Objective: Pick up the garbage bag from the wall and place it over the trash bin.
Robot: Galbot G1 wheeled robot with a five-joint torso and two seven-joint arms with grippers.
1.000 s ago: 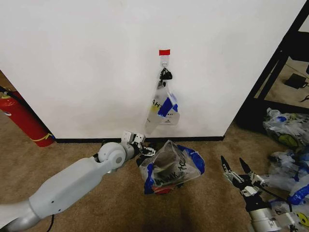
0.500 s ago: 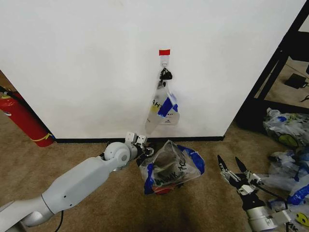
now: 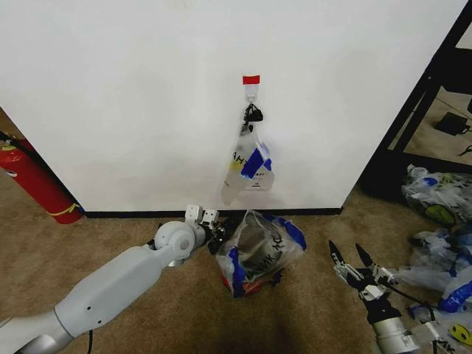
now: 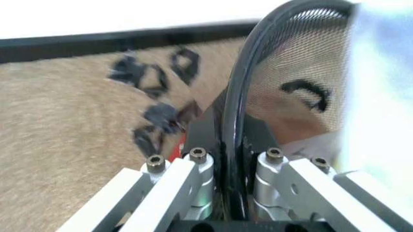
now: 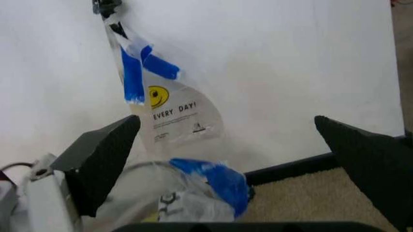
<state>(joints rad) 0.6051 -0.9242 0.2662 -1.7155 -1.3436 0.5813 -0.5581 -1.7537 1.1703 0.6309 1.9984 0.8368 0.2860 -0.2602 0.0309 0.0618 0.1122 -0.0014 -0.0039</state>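
Observation:
The garbage bag hangs from a small white hook on the white wall, under a red tape strip. Its smiley face and blue patches show in the right wrist view. Below it on the carpet the black mesh trash bin leans over, with another printed bag draped on it. My left gripper is shut on the bin's black rim, one finger on each side. My right gripper hovers open to the right of the bin, facing the wall.
A red fire extinguisher leans at the wall on the far left. A heap of printed bags lies on the carpet at the right, beside a black frame. A black baseboard runs along the wall.
The bin has shifted a little as my left gripper closed on its rim; the left arm swung slightly. My right gripper has crept forward and to the left.

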